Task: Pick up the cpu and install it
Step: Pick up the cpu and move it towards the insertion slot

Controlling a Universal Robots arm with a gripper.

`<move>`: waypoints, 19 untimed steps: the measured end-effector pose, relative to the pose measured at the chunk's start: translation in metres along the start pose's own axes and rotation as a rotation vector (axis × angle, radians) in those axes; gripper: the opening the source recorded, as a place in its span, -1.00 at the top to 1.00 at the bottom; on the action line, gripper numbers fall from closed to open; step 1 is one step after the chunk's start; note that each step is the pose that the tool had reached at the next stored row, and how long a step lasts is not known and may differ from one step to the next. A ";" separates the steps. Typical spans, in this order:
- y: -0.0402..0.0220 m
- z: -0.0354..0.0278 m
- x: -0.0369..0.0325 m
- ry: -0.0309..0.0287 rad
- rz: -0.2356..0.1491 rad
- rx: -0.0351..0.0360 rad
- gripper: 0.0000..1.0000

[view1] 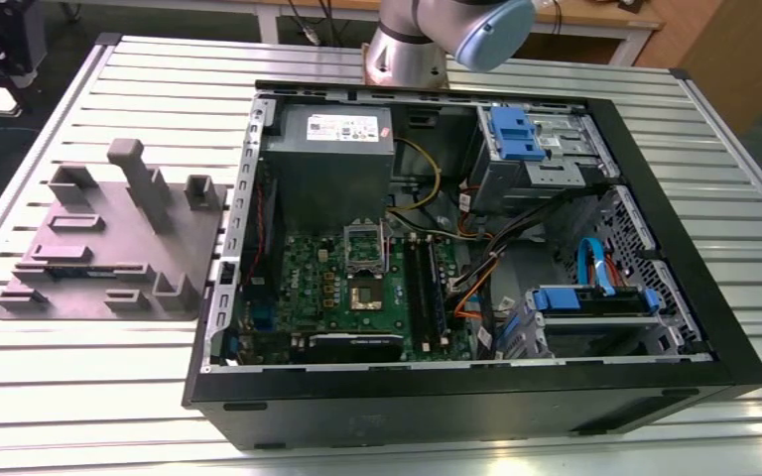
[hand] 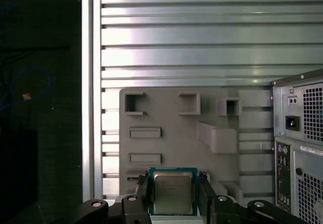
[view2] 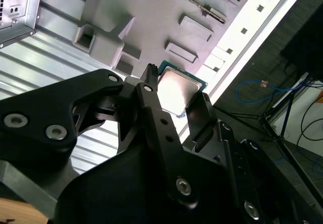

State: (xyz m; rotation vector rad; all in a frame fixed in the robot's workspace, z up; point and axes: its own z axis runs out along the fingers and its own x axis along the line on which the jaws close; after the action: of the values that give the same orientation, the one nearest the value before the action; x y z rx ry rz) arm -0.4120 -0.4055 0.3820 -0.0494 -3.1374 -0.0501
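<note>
The slatted tabletop point(view1: 156, 79) carries the open computer case point(view1: 487, 397), with the grey moulded tray point(view1: 103, 238) beside it on the exterior view's left. In both wrist views my end effector point(hand: 173, 181) point(view2: 176, 82) is over that tray. It is clamped on opposite edges of the cpu point(hand: 173, 196) point(view2: 177, 92), metal top facing the cameras.

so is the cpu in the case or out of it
Out: in the first wrist view the claw grips the cpu by its sides, with the grey tray behind it.
</note>
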 end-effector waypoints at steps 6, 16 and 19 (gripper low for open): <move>0.0000 0.0000 -0.0024 0.0000 0.000 -0.0003 0.06; 0.0002 0.0000 -0.0075 0.0001 0.000 -0.0004 0.06; 0.0002 0.0000 -0.0085 0.0000 0.000 -0.0004 0.06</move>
State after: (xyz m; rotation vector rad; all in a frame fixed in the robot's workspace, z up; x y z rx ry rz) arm -0.4036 -0.4056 0.3820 -0.0493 -3.1374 -0.0508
